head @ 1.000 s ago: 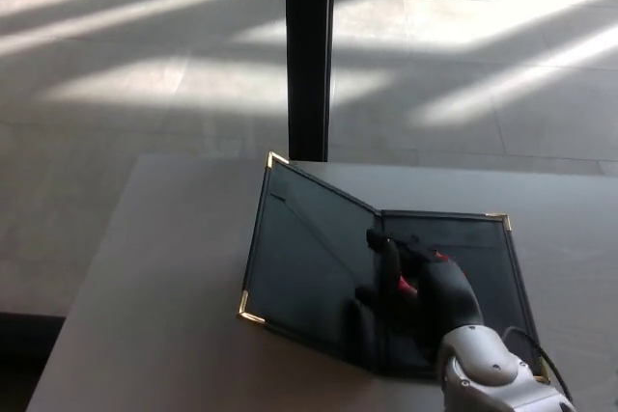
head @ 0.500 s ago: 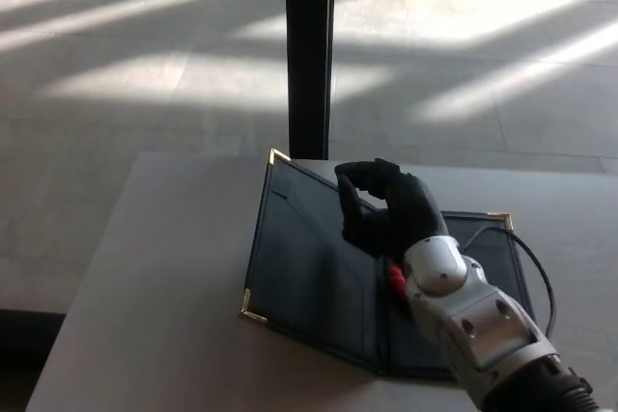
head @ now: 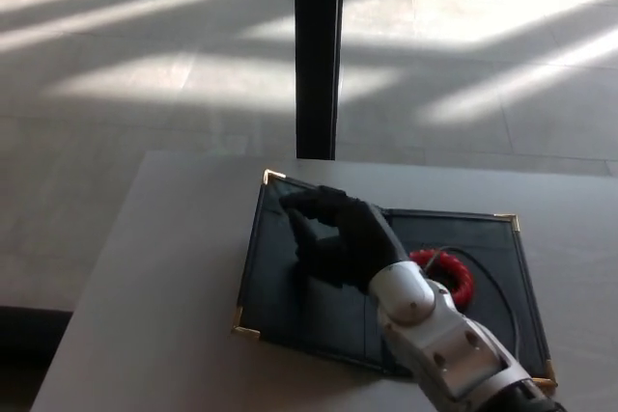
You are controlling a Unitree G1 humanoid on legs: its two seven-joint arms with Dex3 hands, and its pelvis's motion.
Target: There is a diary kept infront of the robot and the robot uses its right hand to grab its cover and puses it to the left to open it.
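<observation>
Diary lies open at centre frame on the desk, my right hand moving above its left cover, fingers loosely curled, gripping nothing.

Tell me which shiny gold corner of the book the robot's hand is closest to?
The far-left gold corner, at the top of the opened cover. The right hand has its fingers just beside it. The near-left corner and the two right-side corners sit farther off.

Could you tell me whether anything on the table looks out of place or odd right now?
Nothing looks damaged or spilled. The diary lies open, slightly askew to the table edge, with the right hand above its left cover.
</observation>
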